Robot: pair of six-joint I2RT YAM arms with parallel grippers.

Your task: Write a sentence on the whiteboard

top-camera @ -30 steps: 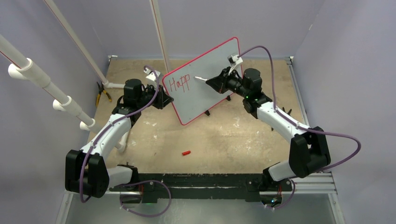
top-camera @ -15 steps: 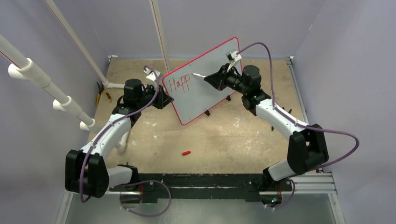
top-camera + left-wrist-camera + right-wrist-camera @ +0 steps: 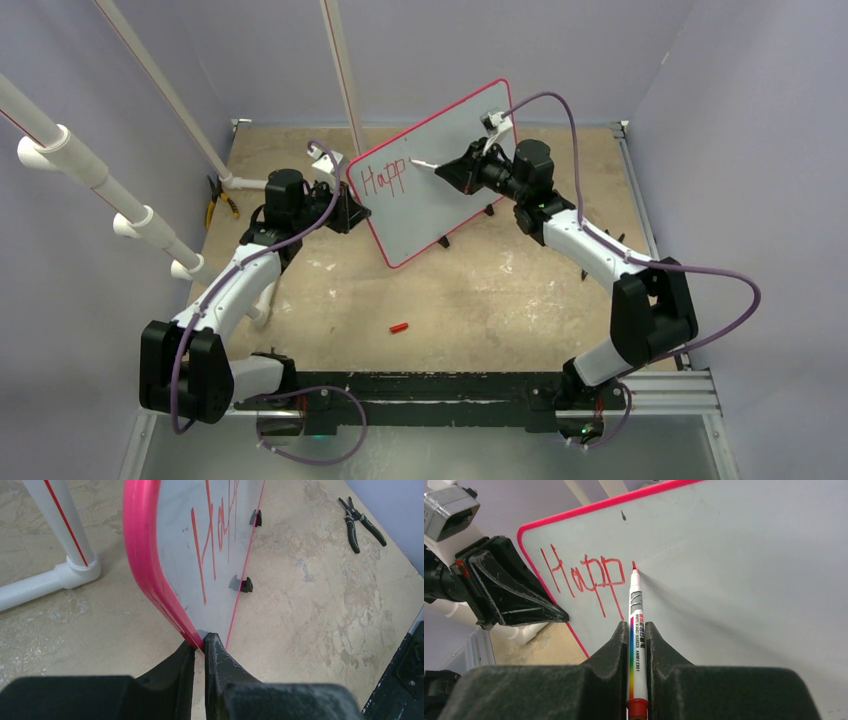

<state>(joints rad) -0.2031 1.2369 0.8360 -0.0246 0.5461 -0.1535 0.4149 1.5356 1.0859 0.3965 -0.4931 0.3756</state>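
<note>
My right hand (image 3: 447,168) grips a white marker (image 3: 424,163), its tip on the tilted whiteboard (image 3: 450,200) just past the sentence (image 3: 384,179), which reads "Happ". My left hand (image 3: 366,214) is clamped on the board's edge beside the first letter. A red cap (image 3: 400,327) lies on the tabletop (image 3: 480,290), nearer my bases than both hands.

1. My marker (image 3: 636,610): lower barrel buried between the fingers of my right gripper (image 3: 637,630); rear cap clipped by the bottom edge of the right wrist view.
2. The whiteboard (image 3: 734,570): its stretch right of and below my marker tip runs out of frame; the edge in my left gripper (image 3: 200,647) vanishes between the fingers.
3. The lettering (image 3: 212,535): from my left wrist, foreshortened, top cut off, unreadable.
4. A small red piece (image 3: 399,327) on the table (image 3: 480,290), between my bases and the board: too small to name, perhaps a cap.
</note>
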